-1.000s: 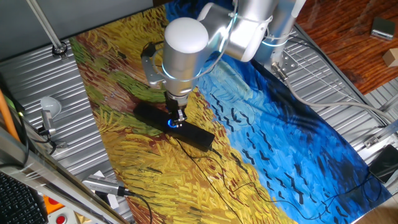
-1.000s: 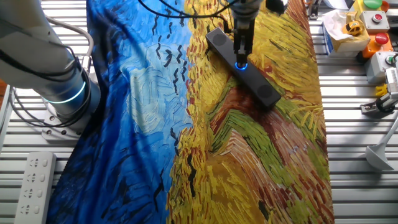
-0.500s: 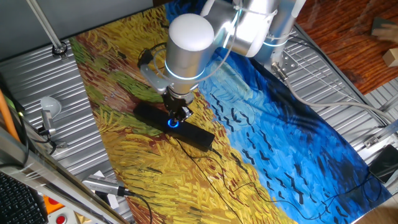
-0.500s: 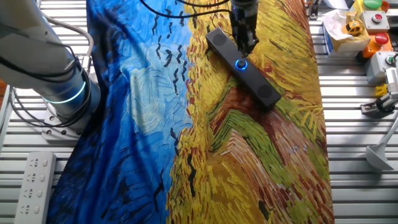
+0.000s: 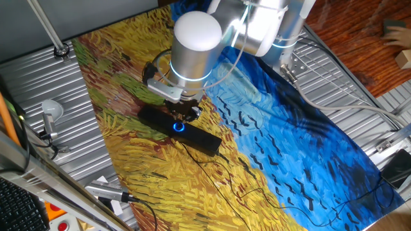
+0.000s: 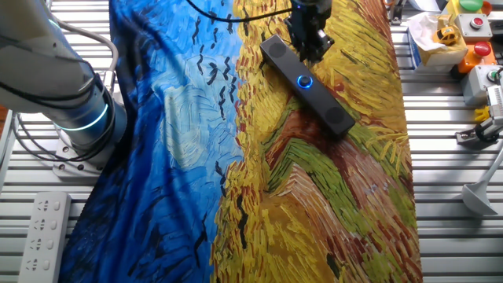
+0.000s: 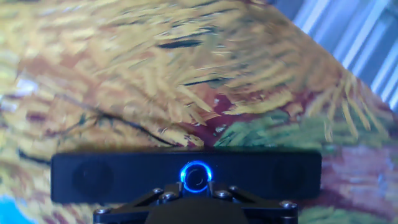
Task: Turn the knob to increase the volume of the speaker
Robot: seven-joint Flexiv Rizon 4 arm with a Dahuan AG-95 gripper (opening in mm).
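While the gripper (image 6: 312, 53) hangs just above the knob (image 7: 196, 177) (blue ring lit) on the speaker (image 6: 306, 84), finger opening can't be told; nothing visibly held.

Both fixed views look bright and sharp, with soft shadows under my arm (image 5: 192, 45). My hand view is blurred and soft; only the knob (image 7: 196, 177) glows blue

A painted cloth (image 5: 128, 154) in yellow and blue is spread over the ribbed metal table (image 5: 58, 83). A white power strip (image 6: 39, 228) lies at 1 table corner. Coloured push buttons (image 6: 471, 31) are mounted at another edge.
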